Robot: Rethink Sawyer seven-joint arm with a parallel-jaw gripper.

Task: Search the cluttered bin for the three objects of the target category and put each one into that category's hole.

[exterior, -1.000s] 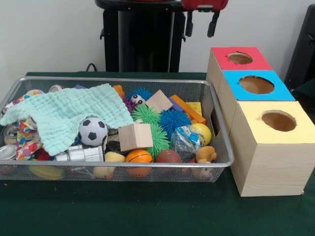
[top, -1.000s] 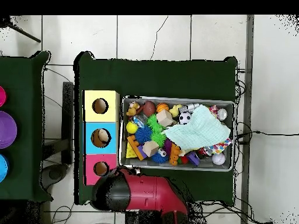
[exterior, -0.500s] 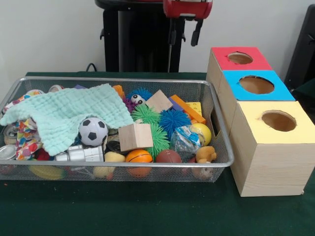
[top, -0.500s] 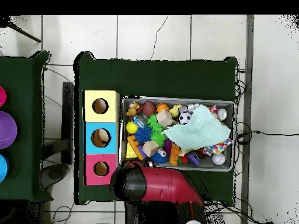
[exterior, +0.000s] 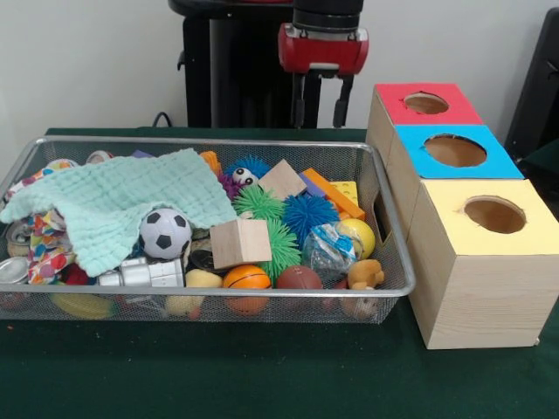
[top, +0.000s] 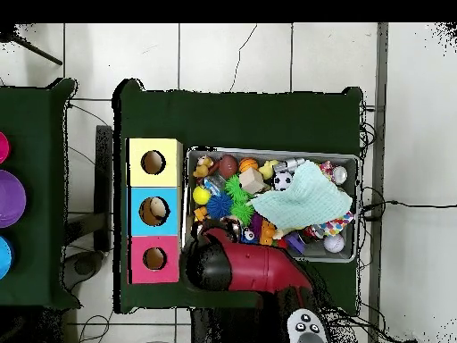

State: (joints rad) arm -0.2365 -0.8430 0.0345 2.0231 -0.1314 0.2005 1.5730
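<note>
A wire mesh bin [exterior: 218, 143] holds a heap of toys: a soccer ball [exterior: 165, 232], a basketball [exterior: 246, 278], a brown football [exterior: 299, 278], a yellow ball [exterior: 358, 234], green [exterior: 258, 202] and blue [exterior: 310, 212] spiky balls and two wooden blocks [exterior: 240, 242]. My gripper [exterior: 319, 101] hangs open and empty above the bin's far rim, to the left of the red box. In the overhead view the red arm [top: 234, 268] covers the bin's lower left corner and hides the gripper.
Three wooden boxes stand beside the bin, each with a round hole in a red [exterior: 426, 103], blue [exterior: 455, 150] or yellow [exterior: 494, 214] top. A mint cloth [exterior: 113, 205] covers the bin's left half. Orange and yellow bricks [exterior: 336, 194] lie near the right wall.
The arm has swung from beside the red box over the bin's far corner and has come lower. The toys and the cloth have not moved.
</note>
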